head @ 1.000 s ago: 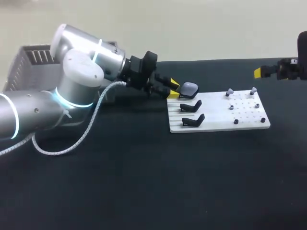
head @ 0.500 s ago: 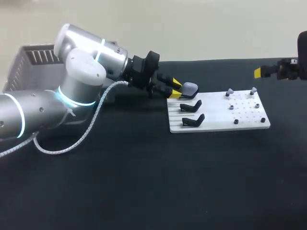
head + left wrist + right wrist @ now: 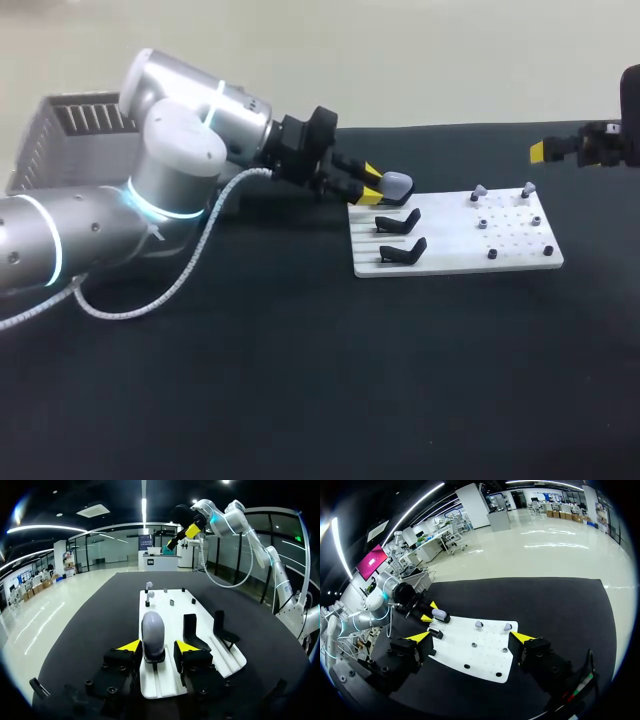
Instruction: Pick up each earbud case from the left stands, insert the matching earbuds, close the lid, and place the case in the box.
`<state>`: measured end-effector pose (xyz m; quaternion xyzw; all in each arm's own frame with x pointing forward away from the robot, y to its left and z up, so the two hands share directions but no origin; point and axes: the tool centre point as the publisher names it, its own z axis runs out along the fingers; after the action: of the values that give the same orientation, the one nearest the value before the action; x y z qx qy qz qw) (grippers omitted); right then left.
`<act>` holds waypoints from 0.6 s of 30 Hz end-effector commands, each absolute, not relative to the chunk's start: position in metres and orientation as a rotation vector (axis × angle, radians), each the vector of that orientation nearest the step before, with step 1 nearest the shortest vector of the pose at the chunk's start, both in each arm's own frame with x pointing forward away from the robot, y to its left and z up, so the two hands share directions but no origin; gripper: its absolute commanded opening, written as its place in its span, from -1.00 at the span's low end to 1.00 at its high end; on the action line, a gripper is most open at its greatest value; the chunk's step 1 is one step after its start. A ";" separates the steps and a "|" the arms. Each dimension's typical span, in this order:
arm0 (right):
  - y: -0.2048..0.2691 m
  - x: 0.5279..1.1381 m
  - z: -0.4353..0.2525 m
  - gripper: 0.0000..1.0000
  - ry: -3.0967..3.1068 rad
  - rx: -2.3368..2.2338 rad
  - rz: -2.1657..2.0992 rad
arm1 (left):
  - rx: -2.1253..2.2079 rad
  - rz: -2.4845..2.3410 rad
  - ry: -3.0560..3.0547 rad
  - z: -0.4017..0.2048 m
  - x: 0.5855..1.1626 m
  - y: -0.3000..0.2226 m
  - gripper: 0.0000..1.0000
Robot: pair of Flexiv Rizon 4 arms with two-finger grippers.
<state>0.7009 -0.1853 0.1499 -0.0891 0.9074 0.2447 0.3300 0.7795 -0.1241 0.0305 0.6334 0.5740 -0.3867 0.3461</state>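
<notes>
One earbud case [image 3: 152,635]: board's [image 3: 170,615] far-left corner, long axis straight ahead of left pincer [image 3: 158,646]
Left pincer: apart, straddling case
Right pincer [image 3: 470,637]: apart

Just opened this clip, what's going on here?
The left gripper is at the white board, its open fingers either side of the grey earbud case on the rearmost stand, not yet gripping it. The two black stands in front of it are empty. The right gripper hangs open beyond the board's right end, holding nothing. Two grey earbuds sit at that end.
</notes>
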 end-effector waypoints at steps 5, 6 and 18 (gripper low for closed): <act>-0.186 0.700 0.150 1.00 2.373 -0.234 0.640 | 1.656 -1.013 1.484 0.029 0.786 -0.129 -0.06; -0.186 0.700 0.150 1.00 2.373 -0.234 0.640 | 1.657 -1.014 1.484 0.028 0.787 -0.130 -0.06; -0.186 0.700 0.150 1.00 2.373 -0.234 0.640 | 1.666 -1.025 1.477 0.026 0.788 -0.131 -0.06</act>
<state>0.7009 -0.1853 0.1499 -0.0891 0.9074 0.2447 0.3300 0.7832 -0.1300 0.0276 0.6378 0.5689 -0.3909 0.3418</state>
